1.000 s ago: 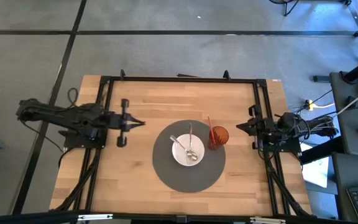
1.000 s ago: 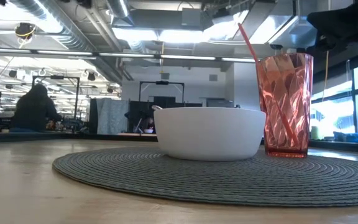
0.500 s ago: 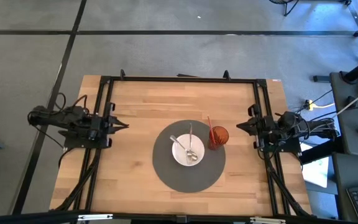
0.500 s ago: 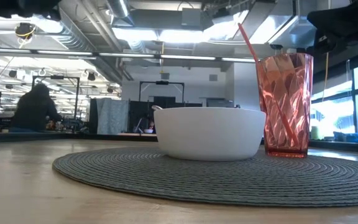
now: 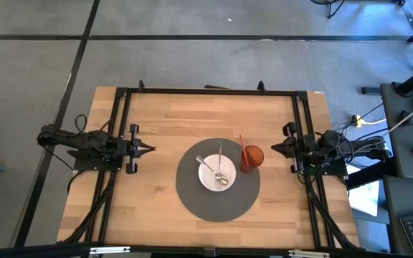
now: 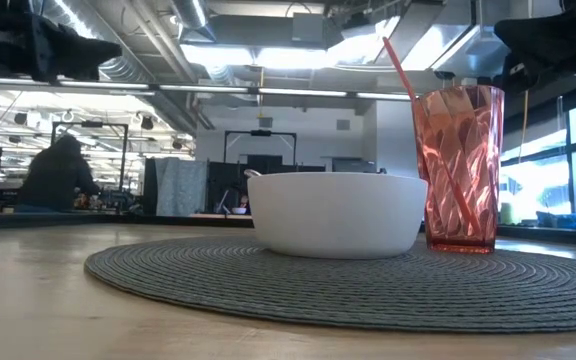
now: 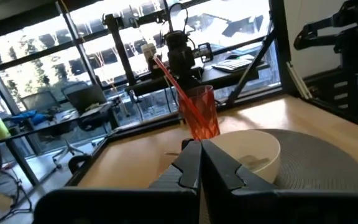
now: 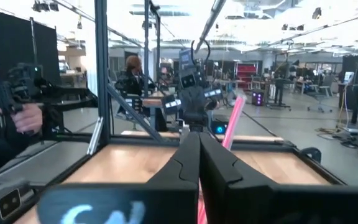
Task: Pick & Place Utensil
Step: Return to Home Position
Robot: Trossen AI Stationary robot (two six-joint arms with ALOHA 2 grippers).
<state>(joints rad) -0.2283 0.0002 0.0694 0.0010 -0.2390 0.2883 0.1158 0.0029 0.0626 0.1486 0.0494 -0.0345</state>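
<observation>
A white bowl (image 5: 217,174) (image 6: 333,213) sits mid-way on a round grey placemat (image 5: 192,197). Silver utensils (image 5: 220,163) lie in it, their handles leaning over its rim. A red tumbler (image 5: 252,157) (image 6: 460,168) with a red straw (image 6: 400,65) stands on the mat to the bowl's right. My left gripper (image 5: 151,149) (image 7: 199,144) is shut and empty, above the table left of the mat, pointing at the bowl (image 7: 253,155). My right gripper (image 5: 274,147) (image 8: 191,135) is shut and empty, right of the tumbler.
A black frame (image 5: 206,91) runs along the table's far, left and right sides. Bare wood (image 5: 163,115) lies between the mat and the frame. A person (image 6: 56,175) sits far off in the room, and a person's hand (image 8: 18,116) shows beyond the table.
My left arm has drawn back from the mat toward the table's left edge and come lower; its fingers stayed shut. The bowl, utensils and tumbler have kept still.
</observation>
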